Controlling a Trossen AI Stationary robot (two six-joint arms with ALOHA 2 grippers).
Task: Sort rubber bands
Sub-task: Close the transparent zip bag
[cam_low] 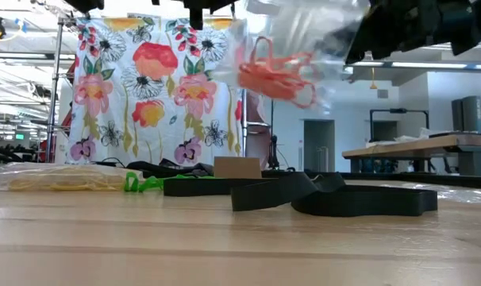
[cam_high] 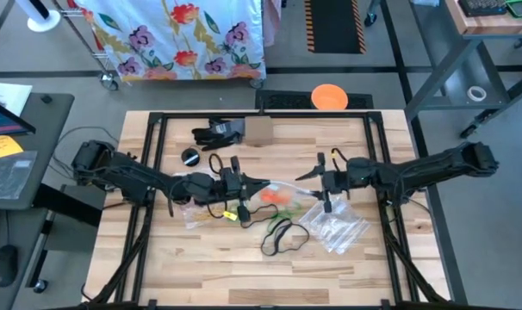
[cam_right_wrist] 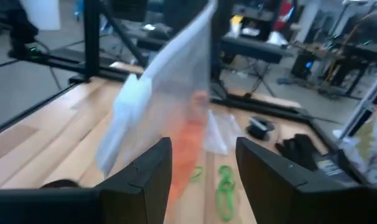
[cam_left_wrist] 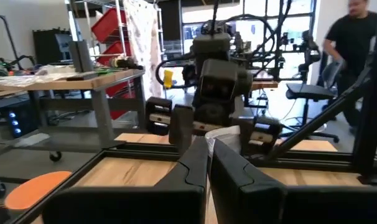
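Note:
A clear plastic bag (cam_high: 278,196) holding orange rubber bands (cam_low: 276,75) hangs in the air over the middle of the table, between my two grippers. My left gripper (cam_high: 245,185) is shut on the bag's left end. My right gripper (cam_high: 317,178) faces it from the right, open. On the table lie black rubber bands (cam_high: 282,234), green rubber bands (cam_low: 141,183) and a bag of yellow rubber bands (cam_low: 58,179). My left gripper pinches an edge of the clear bag (cam_left_wrist: 224,133) between its two shut fingers, coming in about level from the table's left. The bag is lifted clear of the table, and the orange bands sag in its lower part. Whether my right gripper touches the bag I cannot tell.
Several empty clear zip bags (cam_high: 334,226) lie at the right front of the table. A cardboard box (cam_high: 258,131), a black bundle (cam_high: 216,132) and a black round object (cam_high: 190,157) sit toward the far edge. A black metal frame (cam_high: 158,120) borders the table.

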